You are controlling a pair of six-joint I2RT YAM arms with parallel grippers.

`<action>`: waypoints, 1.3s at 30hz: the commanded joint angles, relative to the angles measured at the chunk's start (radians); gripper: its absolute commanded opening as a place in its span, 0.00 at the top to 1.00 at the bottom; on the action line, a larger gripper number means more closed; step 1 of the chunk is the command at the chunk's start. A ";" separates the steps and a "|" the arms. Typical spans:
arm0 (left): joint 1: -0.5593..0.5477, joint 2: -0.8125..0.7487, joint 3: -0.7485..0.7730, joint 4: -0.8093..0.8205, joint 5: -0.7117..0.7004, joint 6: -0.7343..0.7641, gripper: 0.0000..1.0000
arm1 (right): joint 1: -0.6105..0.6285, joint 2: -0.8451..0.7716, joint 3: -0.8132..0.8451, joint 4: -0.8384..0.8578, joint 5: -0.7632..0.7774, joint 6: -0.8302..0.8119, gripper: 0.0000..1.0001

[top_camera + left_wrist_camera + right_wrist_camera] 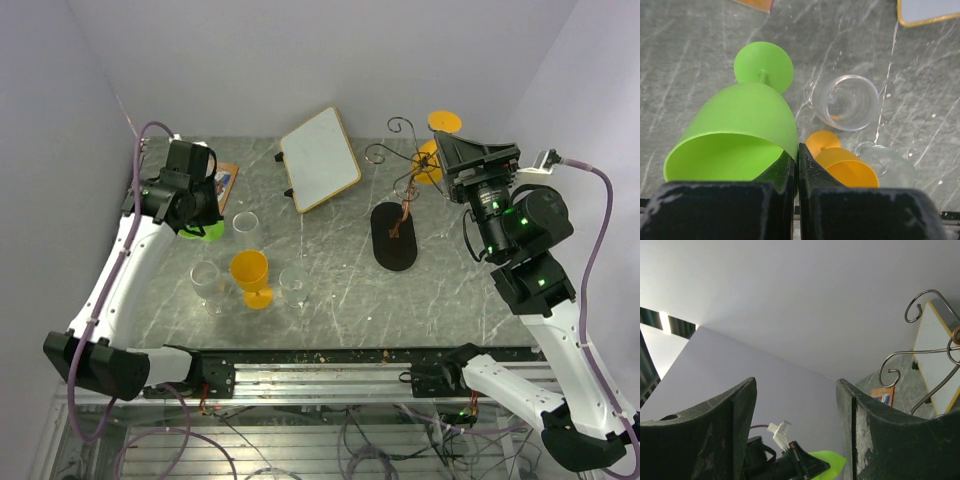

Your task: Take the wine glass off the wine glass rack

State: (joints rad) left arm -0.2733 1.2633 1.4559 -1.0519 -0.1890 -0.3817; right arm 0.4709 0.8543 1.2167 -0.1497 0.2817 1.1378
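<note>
Orange plastic wine glass [431, 162] hangs on the copper wire rack [393, 240] toward the tabletop [340, 290]'s far-right corner, just beside the released right claw [452, 148], the nearer one. The left claw [797, 152] grasps a green plastic goblet [747, 120] by its rim.

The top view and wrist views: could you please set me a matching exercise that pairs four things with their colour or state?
Things:
1. green glass
2. rack
3. board
4. right gripper

States:
a. open
b. pinched at its rim by the left gripper
c. stands on a black oval base
d. white with a yellow edge

Pairs: 1-b, 2-c, 3-d, 4-a
</note>
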 commanded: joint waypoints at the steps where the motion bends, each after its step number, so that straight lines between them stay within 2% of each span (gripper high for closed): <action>1: 0.022 0.040 -0.028 -0.026 0.111 0.051 0.93 | -0.002 -0.009 0.021 -0.013 0.034 -0.035 0.36; 19: 0.022 0.205 -0.083 -0.021 0.147 0.101 0.92 | -0.002 -0.028 0.010 -0.017 0.081 -0.073 0.36; 24: 0.022 0.234 -0.109 0.002 0.133 0.098 0.88 | -0.002 -0.031 0.010 -0.029 0.115 -0.101 0.36; 32: 0.022 0.243 -0.119 0.004 0.105 0.091 0.70 | -0.002 0.004 0.039 -0.066 0.174 -0.163 0.36; 37: 0.022 0.211 -0.090 -0.007 0.070 0.080 0.42 | -0.002 0.035 0.077 -0.101 0.240 -0.221 0.36; 39: 0.022 0.195 -0.071 -0.011 0.061 0.074 0.36 | -0.002 0.054 0.096 -0.123 0.277 -0.243 0.36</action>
State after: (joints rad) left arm -0.2588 1.5040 1.3342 -1.0641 -0.0940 -0.2981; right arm 0.4709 0.8890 1.2602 -0.2287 0.4599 0.9657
